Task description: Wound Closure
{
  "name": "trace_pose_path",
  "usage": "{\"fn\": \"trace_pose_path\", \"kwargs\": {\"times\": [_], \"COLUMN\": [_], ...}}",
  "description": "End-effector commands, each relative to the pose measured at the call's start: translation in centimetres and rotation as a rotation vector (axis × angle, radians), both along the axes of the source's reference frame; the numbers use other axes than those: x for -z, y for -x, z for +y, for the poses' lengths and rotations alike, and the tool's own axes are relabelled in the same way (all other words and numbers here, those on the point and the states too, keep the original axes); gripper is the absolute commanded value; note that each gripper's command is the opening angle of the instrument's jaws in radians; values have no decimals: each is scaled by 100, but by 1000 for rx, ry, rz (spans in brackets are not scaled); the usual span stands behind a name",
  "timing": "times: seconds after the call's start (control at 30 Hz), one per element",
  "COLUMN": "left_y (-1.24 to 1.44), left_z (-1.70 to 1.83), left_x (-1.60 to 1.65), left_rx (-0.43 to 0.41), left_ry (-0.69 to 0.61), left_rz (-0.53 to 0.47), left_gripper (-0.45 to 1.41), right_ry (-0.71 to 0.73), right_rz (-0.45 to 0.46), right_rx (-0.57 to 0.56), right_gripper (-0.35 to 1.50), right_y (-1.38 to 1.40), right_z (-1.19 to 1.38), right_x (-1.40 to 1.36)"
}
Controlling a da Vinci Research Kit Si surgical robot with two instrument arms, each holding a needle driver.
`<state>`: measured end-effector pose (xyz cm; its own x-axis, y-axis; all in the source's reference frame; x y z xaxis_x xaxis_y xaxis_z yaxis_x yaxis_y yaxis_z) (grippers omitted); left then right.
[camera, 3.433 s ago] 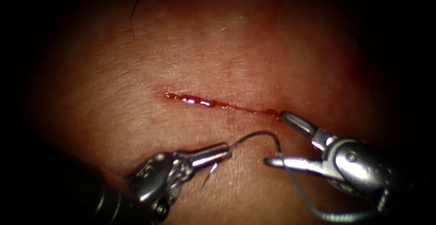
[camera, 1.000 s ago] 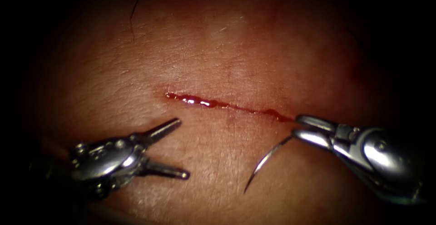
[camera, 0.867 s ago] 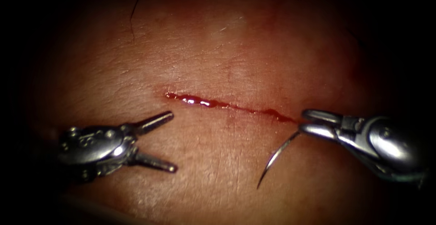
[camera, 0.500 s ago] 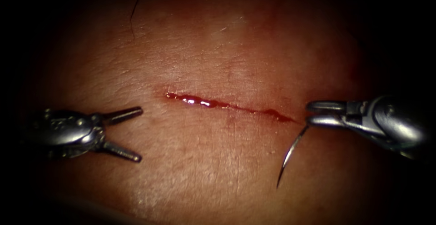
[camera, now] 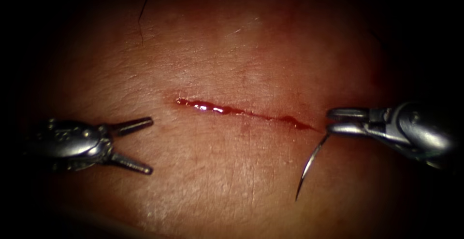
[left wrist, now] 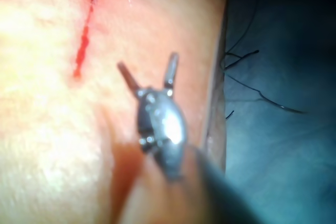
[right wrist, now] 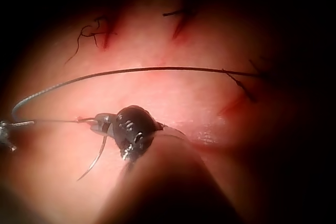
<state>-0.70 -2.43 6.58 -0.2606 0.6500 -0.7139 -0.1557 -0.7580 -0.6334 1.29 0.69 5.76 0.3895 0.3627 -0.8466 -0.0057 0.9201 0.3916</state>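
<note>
In the endoscope view, your right tool grips the needle at its blunt end, beside the cut's right end, point hanging clear of the tissue. Keep that grip firm. In the left wrist view, your left tool stands wide, empty. In the right wrist view, thread arcs across the tissue; mind it.

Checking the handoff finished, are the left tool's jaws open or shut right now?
Open. The left tool has its jaws spread in a V with nothing between them; the needle hangs from the right tool, clear of the tissue.
</note>
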Motion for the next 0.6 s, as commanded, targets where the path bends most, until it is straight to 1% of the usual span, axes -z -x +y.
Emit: {"fn": "trace_pose_path", "kwargs": {"times": [0.03,0.4,0.43,0.6], "left_y": [-1,-1,-1,0], "left_z": [-10,-10,-10,-15], "left_x": [-5,-5,-5,-5], "left_rx": [-1,-1,-1,-9], "left_ry": [-4,-4,-4,-7], "left_rz": [2,2,-2,-25], "left_gripper": [74,74,72,58], "right_ry": [-2,-2,-1,-18], "right_rz": [3,3,21,30], "right_rx": [2,2,-23,-52], "right_gripper": [-35,-35,-35,-35], "right_y": [-8,-8,-9,-15], "right_z": [-2,-2,-3,-5], "right_x": [-5,-5,-5,-3]}}
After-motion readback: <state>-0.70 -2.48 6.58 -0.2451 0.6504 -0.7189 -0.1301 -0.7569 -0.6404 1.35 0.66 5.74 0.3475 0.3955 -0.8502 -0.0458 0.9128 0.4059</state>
